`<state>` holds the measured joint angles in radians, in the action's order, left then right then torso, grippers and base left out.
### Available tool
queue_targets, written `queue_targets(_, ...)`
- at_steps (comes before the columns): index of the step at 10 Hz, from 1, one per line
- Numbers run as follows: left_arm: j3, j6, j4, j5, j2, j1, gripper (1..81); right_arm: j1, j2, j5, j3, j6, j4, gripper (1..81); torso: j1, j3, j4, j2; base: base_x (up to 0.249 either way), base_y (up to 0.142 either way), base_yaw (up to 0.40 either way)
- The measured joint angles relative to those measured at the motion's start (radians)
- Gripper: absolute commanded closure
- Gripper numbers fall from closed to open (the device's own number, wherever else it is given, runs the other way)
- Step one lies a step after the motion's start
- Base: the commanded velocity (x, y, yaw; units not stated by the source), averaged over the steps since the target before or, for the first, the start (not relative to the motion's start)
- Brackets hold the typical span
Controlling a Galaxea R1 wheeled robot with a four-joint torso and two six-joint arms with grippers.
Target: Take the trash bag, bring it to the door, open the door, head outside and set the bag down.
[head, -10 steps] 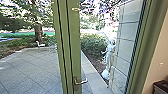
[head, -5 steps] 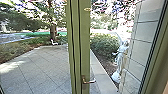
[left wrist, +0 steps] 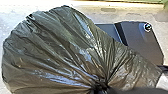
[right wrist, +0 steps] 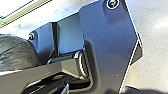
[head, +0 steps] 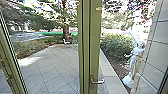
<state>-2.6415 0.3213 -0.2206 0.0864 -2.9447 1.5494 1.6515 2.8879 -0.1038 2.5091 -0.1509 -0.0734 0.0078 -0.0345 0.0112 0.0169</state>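
Beyond the glass, a paved yard (head: pixel 50 65) ran out from the robot, its slabs laid in a grid, with patches of sun at the left. A tree (head: pixel 65 32) rose past its far end, and a hedge (head: pixel 116 46) grew to the right, behind a pale strip of paving. A wall (head: pixel 160 32) of large blocks closed off the right side. Nearer than all of these, the green upright of the door (head: pixel 95 45) cut down the middle of the scene, and another green post (head: pixel 10 62) leaned at the left. By the wall there was a pale figure (head: pixel 135 60), a statue. The robot's dark plate (right wrist: pixel 107 45) lay above a light floor (right wrist: pixel 155 37). Beside it was the bag (left wrist: pixel 55 47), dark, full and shiny, its pleats drawn together at the neck, where the left tool (left wrist: pixel 100 87) gripped it. I could not tell whether the right tool was open or closed. Smallest came the metal handle (head: pixel 97 81), sticking out to the right from the door's upright.
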Motion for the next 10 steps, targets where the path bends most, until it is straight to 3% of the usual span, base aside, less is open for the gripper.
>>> queue_targets(10,-0.024,0.0,0.015,-0.003,-0.014,-0.002,81.1,-0.003,0.008,0.0,0.003,0.0,0.0,1.0,0.0,0.0,0.0,0.0,0.0,0.0,0.283)
